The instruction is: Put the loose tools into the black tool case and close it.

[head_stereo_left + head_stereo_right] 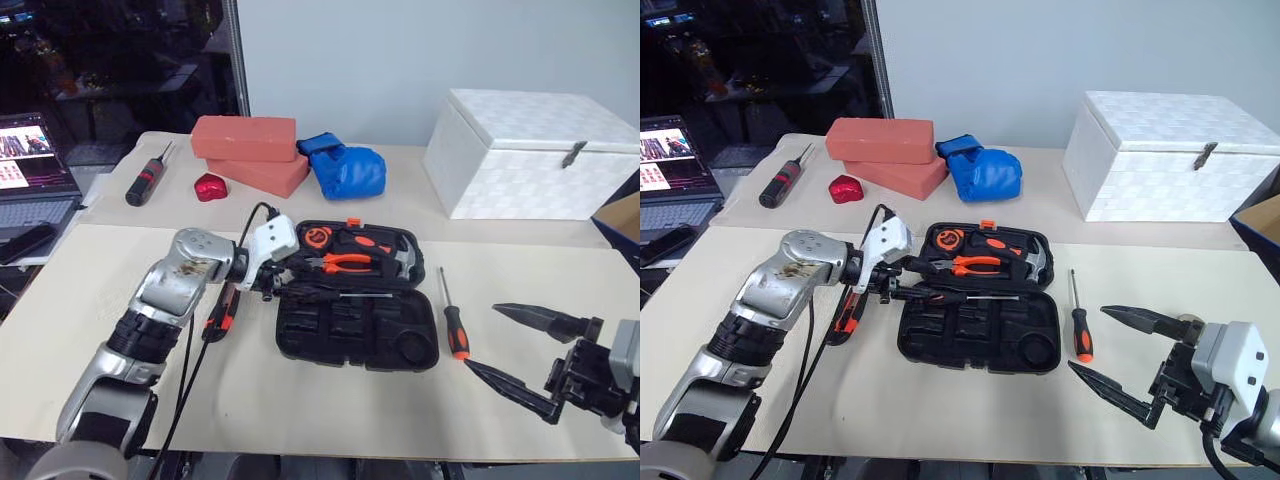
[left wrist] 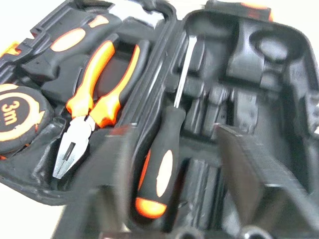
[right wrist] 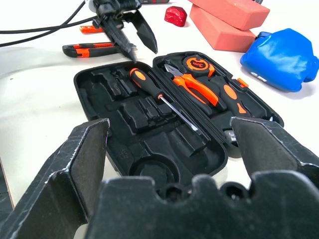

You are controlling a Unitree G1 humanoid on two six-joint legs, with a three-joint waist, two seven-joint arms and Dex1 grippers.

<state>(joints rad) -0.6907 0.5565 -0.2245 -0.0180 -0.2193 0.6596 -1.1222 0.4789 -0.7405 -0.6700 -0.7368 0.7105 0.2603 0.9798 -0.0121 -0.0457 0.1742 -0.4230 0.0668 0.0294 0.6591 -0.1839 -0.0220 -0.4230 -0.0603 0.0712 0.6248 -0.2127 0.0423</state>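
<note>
Now I see my left gripper with its fingers apart and holding nothing, just above the left end of the black tool case; right below it lies a screwdriver in the open case, maybe not snug in its slot, so the lid may not shut; just left of the gripper's fingers wait two loose tools, which it could bump; my right gripper hangs wide open, another screwdriver just to its left.

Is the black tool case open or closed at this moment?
Open. The black tool case lies flat with both halves spread on the table; pliers and a tape measure show in one half, and a screwdriver in the other.
</note>
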